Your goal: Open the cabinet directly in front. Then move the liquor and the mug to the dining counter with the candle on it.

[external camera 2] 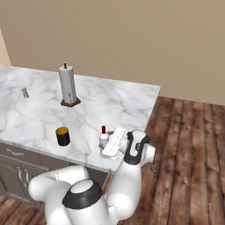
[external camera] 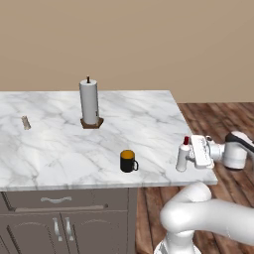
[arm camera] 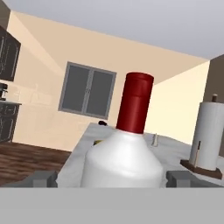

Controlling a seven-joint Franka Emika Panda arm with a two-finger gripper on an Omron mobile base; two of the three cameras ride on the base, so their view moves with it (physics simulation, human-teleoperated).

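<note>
Small white narrow-necked liquor bottle with red cap [arm camera: 127, 148] close before the hand camera, upright between the two dark finger tips of the two-finger gripper [arm camera: 111, 179]. Jaws spread wide to either side of the bottle body, nothing gripped. Bottle standing near the right front corner of the white grey-veined marble dining counter [external camera: 149, 124], small black mug with orange-yellow inside [external camera: 128, 161] just to its left. Tiny grey-beige candle [external camera: 26, 122] far left, tall white paper-towel roll on brown base [external camera: 90, 104] mid-counter. Placement apparently done. Risk: bottle close to the edge, fingers flanking it; sideways withdrawal likely to clip and topple it. Straight back-out safer.
</note>
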